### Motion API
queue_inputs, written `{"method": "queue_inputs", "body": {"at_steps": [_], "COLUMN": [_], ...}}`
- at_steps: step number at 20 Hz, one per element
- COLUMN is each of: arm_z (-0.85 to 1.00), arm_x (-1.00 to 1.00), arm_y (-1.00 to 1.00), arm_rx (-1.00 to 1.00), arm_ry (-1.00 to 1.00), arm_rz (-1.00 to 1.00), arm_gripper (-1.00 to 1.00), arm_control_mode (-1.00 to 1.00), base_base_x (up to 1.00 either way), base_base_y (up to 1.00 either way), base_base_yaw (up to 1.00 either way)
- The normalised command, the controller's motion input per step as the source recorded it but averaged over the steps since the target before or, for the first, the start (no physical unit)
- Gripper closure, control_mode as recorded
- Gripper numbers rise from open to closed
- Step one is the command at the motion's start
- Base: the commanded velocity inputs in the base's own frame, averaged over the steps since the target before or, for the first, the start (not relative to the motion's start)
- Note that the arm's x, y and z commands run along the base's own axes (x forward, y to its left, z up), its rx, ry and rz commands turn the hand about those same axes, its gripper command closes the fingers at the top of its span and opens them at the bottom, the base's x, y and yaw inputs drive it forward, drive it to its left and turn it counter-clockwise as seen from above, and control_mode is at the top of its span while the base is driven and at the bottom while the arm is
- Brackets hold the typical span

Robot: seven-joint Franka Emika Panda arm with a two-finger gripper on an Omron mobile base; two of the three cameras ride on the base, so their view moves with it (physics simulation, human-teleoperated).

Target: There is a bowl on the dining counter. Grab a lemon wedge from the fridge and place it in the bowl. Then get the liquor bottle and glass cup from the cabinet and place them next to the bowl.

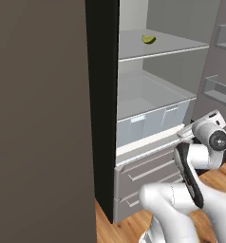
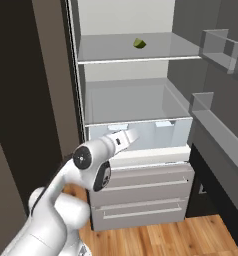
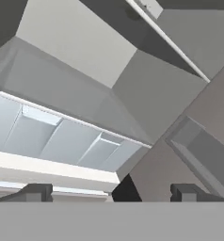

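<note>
The fridge stands open in front of me. A small yellow-green lemon wedge lies on its upper glass shelf, toward the back. My gripper is open and holds nothing. It hovers well below the wedge, just in front of the clear crisper drawer and tilted up into the fridge. In the hand view the two fingertips stand wide apart, with the crisper front and the shelf's underside beyond them.
The open fridge door with its clear shelf bins stands at the right. A dark tall panel walls off the left. Two grey drawers sit under the crisper, over a wooden floor.
</note>
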Motion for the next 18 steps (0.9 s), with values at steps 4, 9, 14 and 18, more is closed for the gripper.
{"method": "queue_inputs", "body": {"at_steps": [4,9,14,18], "arm_z": [1.0,1.0,1.0,0.94], "arm_x": [-0.35,-0.17,-0.23,-0.34], "arm_y": [0.0,0.0,0.16,0.62], "arm_rx": [0.12,0.17,0.14,0.09], "arm_ry": [0.26,0.26,0.39,0.38], "arm_rz": [0.11,0.14,0.11,0.03], "arm_gripper": [-1.0,-1.0,-1.0,-1.0], "arm_control_mode": [-1.0,-1.0,-1.0,-1.0], "base_base_x": [0.0,0.0,0.0,0.0], "base_base_y": [0.0,0.0,0.0,0.0], "base_base_yaw": [0.0,0.0,0.0,0.0]}}
